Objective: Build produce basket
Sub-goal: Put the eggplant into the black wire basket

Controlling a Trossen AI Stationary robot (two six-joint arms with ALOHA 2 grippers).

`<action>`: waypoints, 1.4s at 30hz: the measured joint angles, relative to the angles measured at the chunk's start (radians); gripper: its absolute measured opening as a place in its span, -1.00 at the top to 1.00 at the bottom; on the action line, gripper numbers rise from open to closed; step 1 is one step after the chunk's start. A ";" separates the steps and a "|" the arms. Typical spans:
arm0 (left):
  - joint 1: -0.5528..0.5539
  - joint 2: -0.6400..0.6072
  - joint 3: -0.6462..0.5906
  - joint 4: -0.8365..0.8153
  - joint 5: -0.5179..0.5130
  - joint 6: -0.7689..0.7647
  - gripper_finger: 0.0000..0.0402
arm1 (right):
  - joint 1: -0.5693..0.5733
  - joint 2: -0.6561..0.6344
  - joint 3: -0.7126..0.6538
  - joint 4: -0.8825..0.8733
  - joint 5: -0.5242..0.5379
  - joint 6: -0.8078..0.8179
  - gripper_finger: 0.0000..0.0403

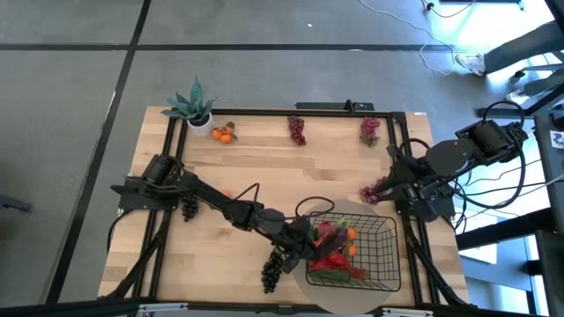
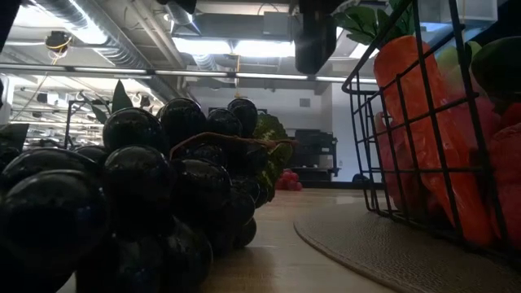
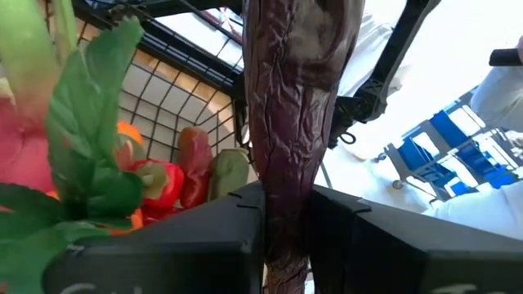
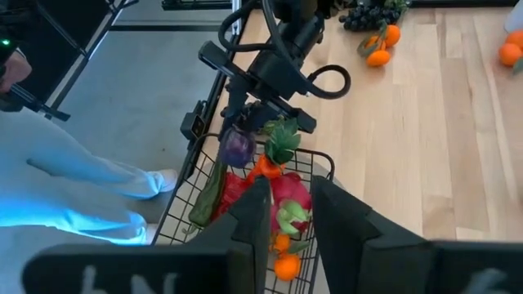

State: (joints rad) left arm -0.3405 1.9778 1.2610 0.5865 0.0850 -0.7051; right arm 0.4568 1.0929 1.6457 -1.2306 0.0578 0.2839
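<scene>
The black wire basket [image 1: 389, 254] stands on a round beige mat [image 1: 345, 296] near the table's front right. It holds produce: a carrot [image 2: 423, 122], a pink dragon fruit [image 4: 288, 193], tangerines and red pieces. My left gripper [image 1: 310, 234] reaches over the basket's left wall and is shut on a dark purple eggplant [image 3: 294, 122], also seen in the right wrist view [image 4: 237, 148]. My right gripper [image 4: 288, 216] stands open, high above the table to the right of the basket, with nothing between its fingers. My left gripper pinches the eggplant's near end [image 3: 286, 233] between its two fingers [image 3: 188, 245]. The fingers come nearly level from the table's left and lie along the eggplant. It sticks out past the fingertips, over the produce just inside the basket's left wall.
Dark grapes [image 1: 273, 269] lie on the table left of the mat, close to the low camera [image 2: 138, 203]. Another dark bunch [image 1: 189, 205] lies under the left arm. A reddish bunch [image 1: 374, 190] lies below my right gripper. Tangerines [image 1: 224, 134], grapes [image 1: 297, 129] and a potted plant [image 1: 194, 107] line the far edge.
</scene>
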 joint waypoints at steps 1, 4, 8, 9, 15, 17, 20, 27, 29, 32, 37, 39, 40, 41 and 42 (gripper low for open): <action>0.000 0.000 0.000 -0.001 0.004 0.000 0.80 | 0.000 0.001 0.000 0.001 0.000 0.001 0.61; 0.000 0.000 0.000 -0.001 0.005 0.000 0.80 | 0.000 0.011 0.000 0.000 -0.004 0.014 0.61; 0.004 0.000 0.000 -0.001 0.007 0.000 0.80 | 0.000 0.042 -0.001 -0.003 -0.061 0.050 0.61; 0.005 0.000 0.000 -0.001 0.007 0.001 0.80 | 0.000 0.052 -0.001 -0.005 -0.071 0.054 0.61; 0.005 0.000 0.000 -0.001 0.016 0.001 0.80 | 0.000 0.121 -0.001 -0.006 -0.113 0.065 0.61; 0.004 0.000 0.000 -0.001 0.022 0.001 0.80 | 0.000 0.144 -0.001 -0.017 -0.112 0.075 0.61; 0.005 0.000 0.000 -0.001 0.025 0.001 0.80 | 0.000 0.175 -0.001 -0.023 -0.112 0.059 0.61; 0.005 0.000 0.000 -0.001 0.026 0.001 0.80 | -0.001 0.215 -0.001 -0.030 -0.147 -0.027 0.65; 0.005 0.000 0.000 -0.001 0.026 0.001 0.80 | -0.001 0.220 -0.001 -0.031 -0.167 -0.014 0.71; 0.005 0.000 0.000 -0.001 0.042 0.001 0.80 | -0.001 0.230 -0.001 -0.031 -0.168 0.047 0.78; 0.004 0.000 0.000 -0.001 0.045 0.001 0.80 | -0.001 0.249 -0.001 -0.031 -0.191 0.029 0.75; 0.005 0.000 0.000 -0.002 0.044 0.000 0.80 | -0.001 0.261 -0.001 -0.030 -0.190 0.029 0.68; 0.005 0.000 0.000 -0.002 0.043 0.000 0.80 | -0.001 0.267 -0.001 -0.030 -0.182 0.025 0.65; 0.005 0.000 0.000 -0.002 0.041 0.001 0.80 | -0.001 0.272 -0.001 -0.030 -0.170 0.024 0.62; 0.005 0.000 0.000 -0.002 0.042 0.000 0.80 | -0.001 0.277 -0.001 -0.030 -0.162 0.024 0.58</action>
State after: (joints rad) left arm -0.3359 1.9778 1.2610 0.5850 0.1266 -0.7047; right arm 0.4561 1.3698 1.6447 -1.2606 -0.1041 0.3080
